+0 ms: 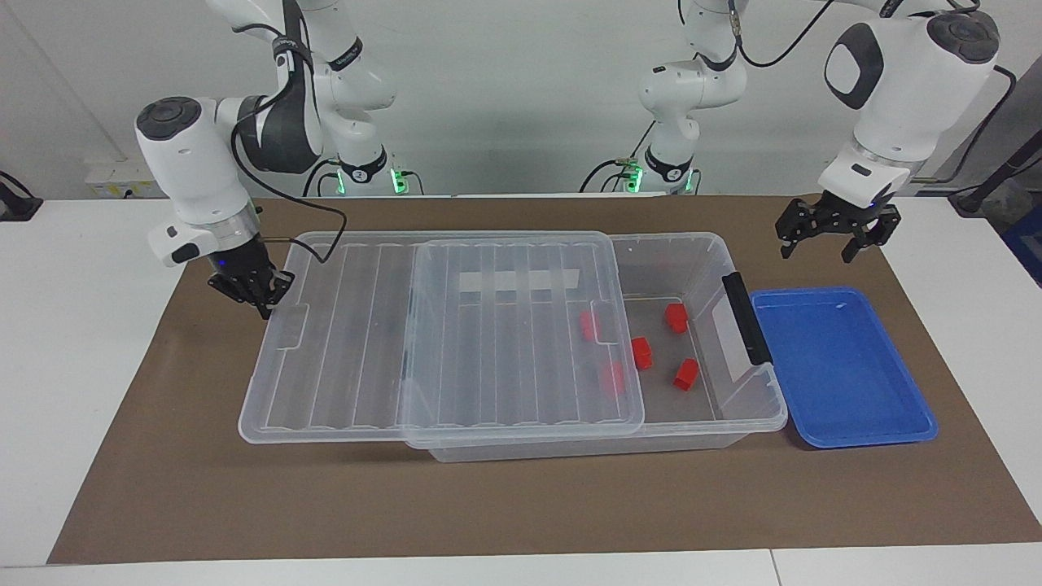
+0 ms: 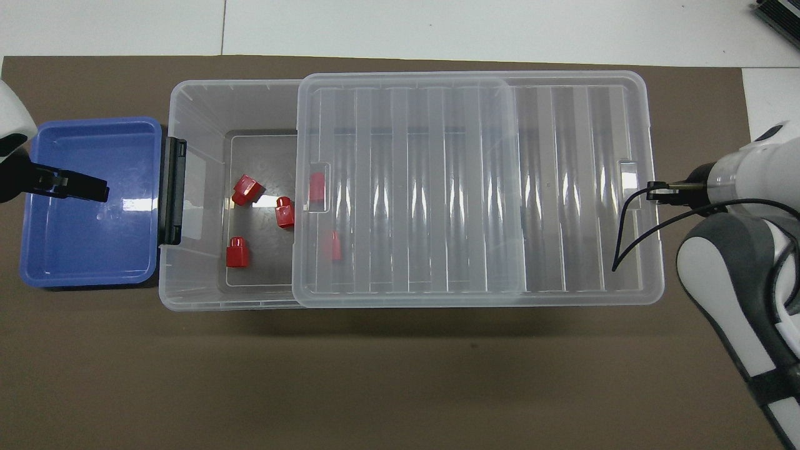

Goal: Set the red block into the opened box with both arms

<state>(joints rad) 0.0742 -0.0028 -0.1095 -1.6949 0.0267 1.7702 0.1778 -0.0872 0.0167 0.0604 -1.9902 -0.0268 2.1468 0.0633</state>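
**Blocks in the box, lid next**

The right gripper [image 1: 262, 299] has its fingers pressed together and holds nothing. Its tip sits right at the end of the clear lid [image 1: 440, 334], at the right arm's end of the tabletop. I cannot tell if it touches the lid's edge.

The left gripper [image 1: 829, 236] has its fingers spread wide and holds nothing. It hangs over the blue tray [image 1: 912, 423]. The tray has nothing in it.

All five red blocks sit inside the box [image 1: 757, 423]. Three lie in the open part, like this red block [image 1: 685, 373]. Two more show through the lid.

So putting blocks in looks done. The lid lies slid toward the right arm's end, leaving the end by the black handle [image 1: 745, 317] open.

I think the step now is closing. The right gripper would push the lid along the box toward the handle, keeping it straight so it does not jam. The left arm waits.
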